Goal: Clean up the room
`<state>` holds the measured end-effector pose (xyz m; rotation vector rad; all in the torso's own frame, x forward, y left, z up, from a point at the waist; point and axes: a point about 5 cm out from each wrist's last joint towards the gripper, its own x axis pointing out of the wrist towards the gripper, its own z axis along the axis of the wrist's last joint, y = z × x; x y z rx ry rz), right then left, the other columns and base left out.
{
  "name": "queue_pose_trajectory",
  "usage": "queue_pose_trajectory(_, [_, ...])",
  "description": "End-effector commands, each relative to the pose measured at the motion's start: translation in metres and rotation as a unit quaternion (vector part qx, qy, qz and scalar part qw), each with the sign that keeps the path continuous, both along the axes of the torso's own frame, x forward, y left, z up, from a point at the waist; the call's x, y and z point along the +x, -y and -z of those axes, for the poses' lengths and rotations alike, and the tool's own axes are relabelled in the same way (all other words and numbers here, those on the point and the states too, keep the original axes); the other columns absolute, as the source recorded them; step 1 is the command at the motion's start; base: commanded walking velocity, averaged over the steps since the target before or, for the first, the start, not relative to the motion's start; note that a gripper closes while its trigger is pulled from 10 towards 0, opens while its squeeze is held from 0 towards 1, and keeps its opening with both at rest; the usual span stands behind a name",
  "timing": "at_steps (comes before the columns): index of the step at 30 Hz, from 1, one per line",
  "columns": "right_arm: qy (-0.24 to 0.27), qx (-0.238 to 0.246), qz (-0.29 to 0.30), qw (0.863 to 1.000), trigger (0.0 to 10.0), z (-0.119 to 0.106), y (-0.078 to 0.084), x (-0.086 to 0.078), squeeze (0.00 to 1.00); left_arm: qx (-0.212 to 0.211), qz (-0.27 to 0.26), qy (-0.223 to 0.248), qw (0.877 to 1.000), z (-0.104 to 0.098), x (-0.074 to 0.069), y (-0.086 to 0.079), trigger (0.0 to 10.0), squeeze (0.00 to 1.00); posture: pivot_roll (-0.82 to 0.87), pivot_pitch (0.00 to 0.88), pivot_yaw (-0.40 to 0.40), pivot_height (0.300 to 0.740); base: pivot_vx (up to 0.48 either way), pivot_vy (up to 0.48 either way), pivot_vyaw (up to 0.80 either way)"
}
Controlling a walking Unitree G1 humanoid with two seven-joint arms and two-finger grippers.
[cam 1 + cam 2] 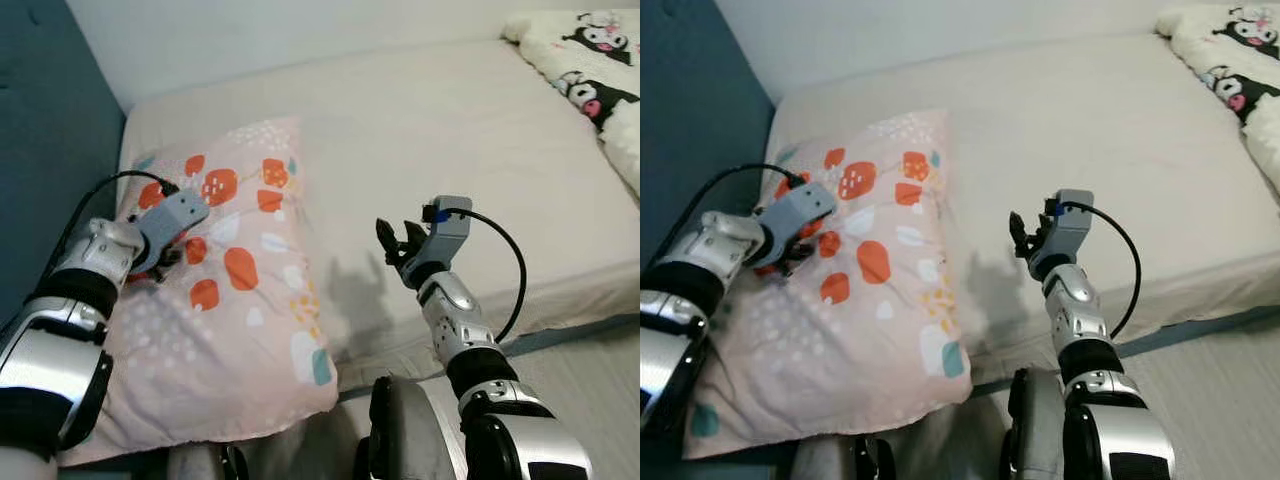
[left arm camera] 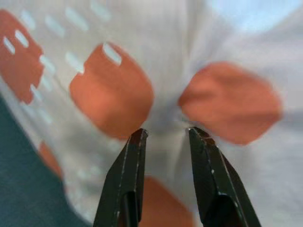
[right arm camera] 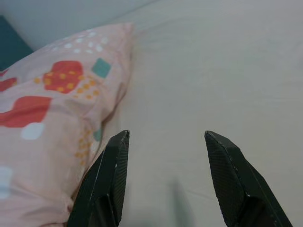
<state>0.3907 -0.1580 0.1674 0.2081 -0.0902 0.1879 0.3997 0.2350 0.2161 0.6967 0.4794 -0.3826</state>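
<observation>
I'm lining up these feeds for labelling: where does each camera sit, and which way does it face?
Left eye view: on the head, looking down at the bed and pillow; both arms show, left gripper on the pillow.
Right eye view: same head, same scene; right gripper over the sheet.
Left wrist view: along its jaws, toward pillow fabric.
Right wrist view: along its open jaws, toward the bed and pillow edge.
All share the pillow.

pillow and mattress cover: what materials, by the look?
Pillow: looks like soft woven cloth, likely cotton, matte, printed with orange and teal shapes; it puckers into slight folds near the left gripper. Mattress cover: plain beige fabric, matte, faint wrinkles, probably a cotton-type sheet. Right gripper hovers open above it. Fibre content can't be confirmed.
</observation>
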Motion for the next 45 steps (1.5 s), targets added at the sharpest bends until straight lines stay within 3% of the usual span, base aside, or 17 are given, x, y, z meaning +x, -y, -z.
queue_pose_trajectory(1, [-0.007,0.007,0.002,1.000,10.0,0.005,0.001,-0.001,0.00,-0.048,0.011,-0.010,0.999,-0.004,0.000,0.006,10.0,0.00,0.04,0.314,0.021,0.578,0.000,0.000,0.00])
queue_pose_trajectory(3, [-0.007,0.008,0.002,1.000,10.0,0.005,0.001,-0.001,0.00,-0.125,0.029,0.007,0.992,-0.016,0.004,0.020,10.0,0.00,0.05,0.312,0.018,0.578,0.000,0.000,0.00])
queue_pose_trajectory(6, [-0.008,0.009,0.002,1.000,10.0,0.005,0.000,-0.001,0.00,-0.174,0.039,0.043,0.983,-0.025,0.008,0.030,10.0,0.00,0.05,0.313,0.019,0.578,0.000,0.000,0.00])
queue_pose_trajectory(8, [-0.010,0.008,0.005,1.000,10.0,0.007,-0.001,-0.002,0.00,-0.230,0.014,0.103,0.968,-0.034,0.013,0.038,10.0,0.00,0.04,0.311,0.021,0.578,0.000,0.000,0.00])
queue_pose_trajectory(9, [-0.020,0.007,0.023,1.000,10.0,0.010,0.002,-0.002,0.00,-0.264,-0.012,0.155,0.952,-0.041,0.015,0.038,10.0,0.00,0.05,0.310,0.020,0.578,0.000,0.000,0.00])
queue_pose_trajectory(10, [-0.020,0.007,0.023,1.000,10.0,0.010,0.002,-0.002,0.00,-0.264,-0.012,0.155,0.952,-0.041,0.015,0.038,10.0,0.00,0.05,0.310,0.020,0.578,0.000,0.000,0.00])
queue_pose_trajectory(12, [-0.037,0.004,0.069,0.997,10.0,0.015,0.013,0.000,0.00,-0.311,-0.082,0.242,0.915,-0.050,0.015,0.027,10.0,0.00,0.05,0.312,0.022,0.578,0.000,0.000,0.00])
queue_pose_trajectory(13, [-0.037,0.004,0.069,0.997,10.0,0.015,0.013,0.000,0.00,-0.311,-0.082,0.242,0.915,-0.050,0.015,0.027,10.0,0.00,0.05,0.312,0.022,0.578,0.000,0.000,0.00])
queue_pose_trajectory(15, [-0.067,-0.024,0.097,0.993,10.0,0.017,0.019,0.003,0.00,-0.332,-0.157,0.288,0.884,-0.042,0.008,0.009,10.0,0.00,0.07,0.326,0.006,0.578,0.000,0.000,0.00])
queue_pose_trajectory(17, [-0.078,-0.029,0.097,0.992,10.0,0.017,0.019,0.004,0.00,-0.338,-0.180,0.297,0.875,-0.036,0.003,0.001,10.0,0.00,0.07,0.328,0.001,0.578,0.000,0.000,0.00])
queue_pose_trajectory(20, [-0.118,0.003,0.070,0.991,10.0,0.019,0.009,0.008,0.00,-0.334,-0.211,0.346,0.851,-0.017,-0.024,-0.018,10.0,0.00,0.11,0.332,-0.034,0.578,0.000,0.000,0.00])
queue_pose_trajectory(22, [-0.118,0.003,0.070,0.991,10.0,0.019,0.009,0.008,0.00,-0.334,-0.211,0.346,0.851,-0.017,-0.024,-0.018,10.0,0.00,0.11,0.332,-0.034,0.578,0.000,0.000,0.00])
queue_pose_trajectory(28, [-0.107,-0.010,0.011,0.994,10.0,0.016,-0.018,0.010,0.00,-0.339,-0.241,0.356,0.837,0.015,-0.059,-0.032,10.0,0.00,0.11,0.285,-0.059,0.578,0.000,0.000,0.00])
queue_pose_trajectory(32, [-0.086,0.009,-0.004,0.996,10.0,0.014,-0.027,0.009,0.00,-0.345,-0.250,0.334,0.841,0.036,-0.073,-0.027,10.0,0.00,0.10,0.211,-0.069,0.578,0.000,0.000,0.00])
queue_pose_trajectory(36, [-0.059,0.026,0.014,0.998,10.0,0.015,-0.024,0.006,0.00,-0.351,-0.266,0.272,0.856,0.066,-0.083,-0.011,10.0,0.00,0.08,0.130,-0.058,0.578,0.000,0.000,0.00])
queue_pose_trajectory(39, [-0.040,0.038,0.037,0.998,10.0,0.020,-0.018,0.000,0.00,-0.322,-0.282,0.209,0.879,0.101,-0.089,0.006,10.0,0.00,0.06,0.080,-0.047,0.578,0.000,0.000,0.00])
queue_pose_trajectory(45, [-0.045,-0.016,0.032,0.998,10.0,0.034,-0.024,-0.010,0.00,-0.319,-0.304,0.184,0.878,0.123,-0.092,0.017,10.0,0.00,0.02,0.032,-0.020,0.578,0.000,0.000,0.00])
